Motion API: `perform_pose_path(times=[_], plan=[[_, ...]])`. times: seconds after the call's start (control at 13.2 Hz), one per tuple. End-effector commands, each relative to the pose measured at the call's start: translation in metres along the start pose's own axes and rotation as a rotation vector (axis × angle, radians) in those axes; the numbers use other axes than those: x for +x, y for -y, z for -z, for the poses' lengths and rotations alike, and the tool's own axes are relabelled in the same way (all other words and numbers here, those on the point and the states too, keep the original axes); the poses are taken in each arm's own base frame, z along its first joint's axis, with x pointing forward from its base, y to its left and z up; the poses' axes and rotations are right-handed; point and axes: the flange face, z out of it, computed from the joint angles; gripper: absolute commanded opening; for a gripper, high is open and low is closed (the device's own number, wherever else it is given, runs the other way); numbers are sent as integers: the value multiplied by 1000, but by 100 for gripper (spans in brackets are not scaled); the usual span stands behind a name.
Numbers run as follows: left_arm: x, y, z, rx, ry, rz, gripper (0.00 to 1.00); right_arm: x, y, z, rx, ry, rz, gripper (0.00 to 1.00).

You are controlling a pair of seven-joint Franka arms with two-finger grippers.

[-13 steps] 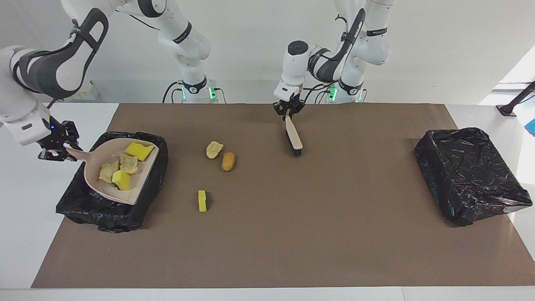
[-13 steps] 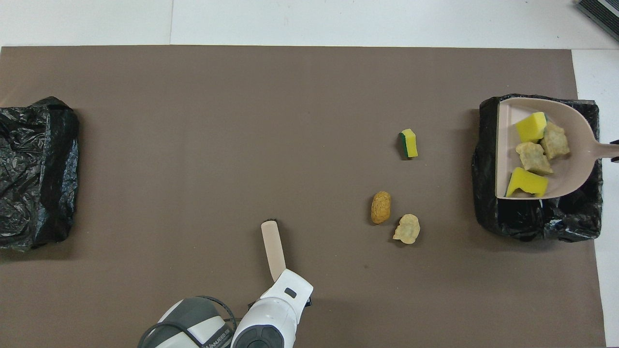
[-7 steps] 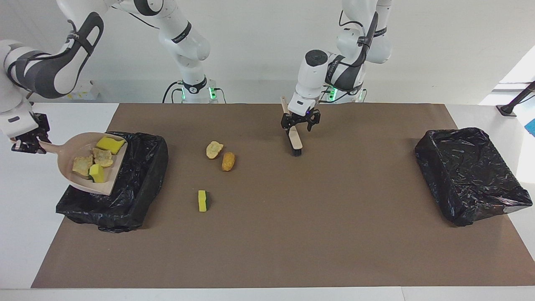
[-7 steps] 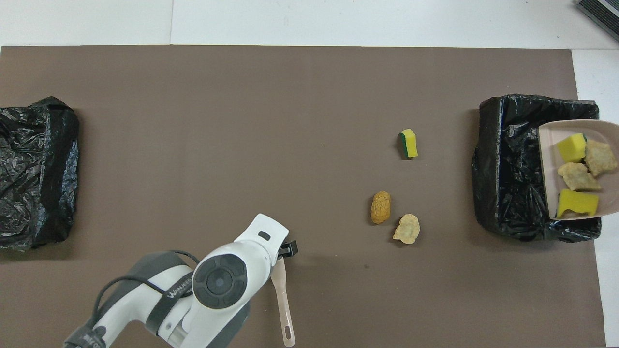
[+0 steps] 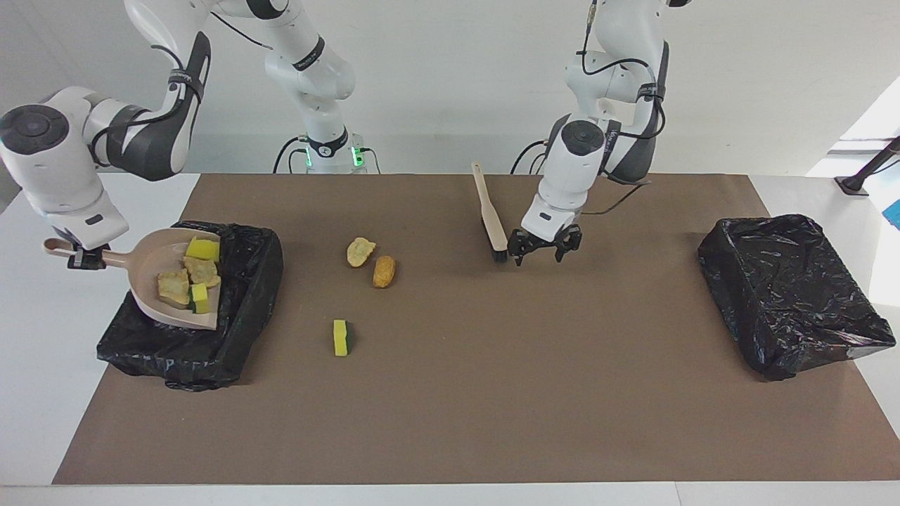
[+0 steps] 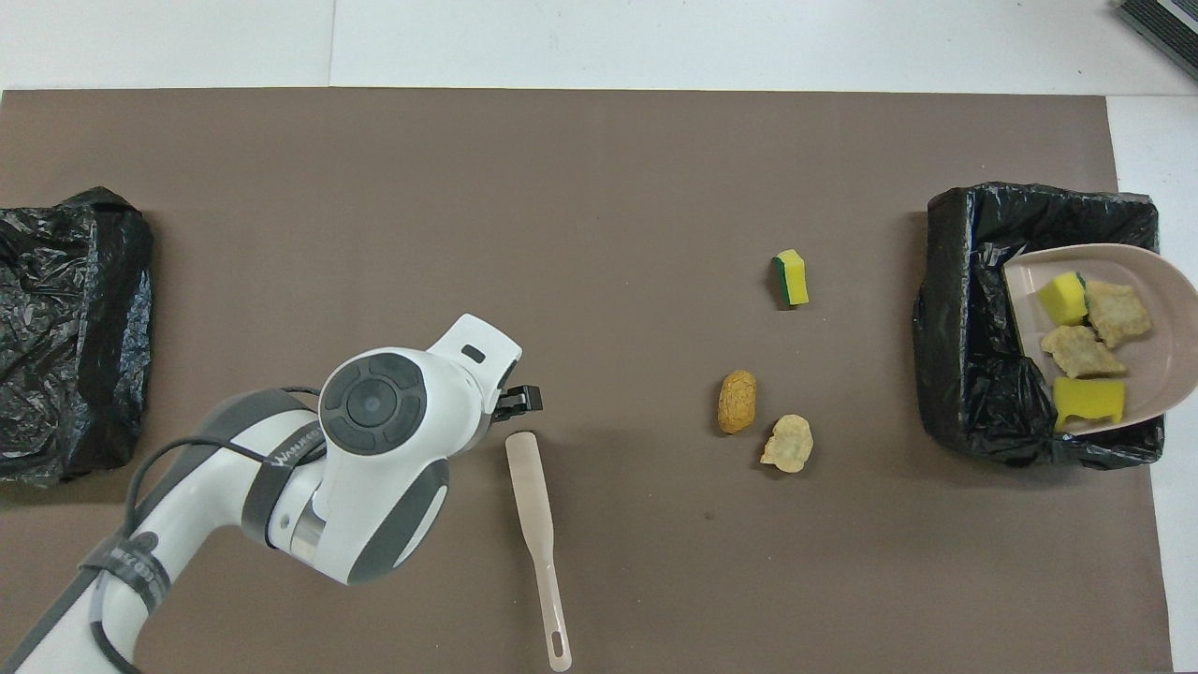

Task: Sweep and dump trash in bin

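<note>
With our right gripper we are clamping the handle of the beige plastic dustpan, tilting four trash pieces over the black-lined bin at our end. Our left gripper, fingers spread and empty, is hovering just beside the lying beige brush.

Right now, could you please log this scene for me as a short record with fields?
right hand: shut on the dustpan's handle
dustpan: tilted over the bin, four pieces on it
bin: black-lined, right arm's end of the table
left hand: open, over the mat beside the brush
brush: lying on the mat, released
loose trash: tan lump, orange-brown lump, sponge chunk
</note>
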Motion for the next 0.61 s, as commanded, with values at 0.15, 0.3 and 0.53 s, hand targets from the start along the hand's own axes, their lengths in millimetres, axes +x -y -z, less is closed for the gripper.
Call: perform_pose_path(times=[0.15,0.3,0.53], plan=[[65,58,30,16,5,-114,100,18,1,20,34,192,-24,0],[74,85,50,19,3,-147,100,25,3,34,72,260,-66,0],[79,134,83,19,16,-226,100,22,20,71,60,314,-147,0]])
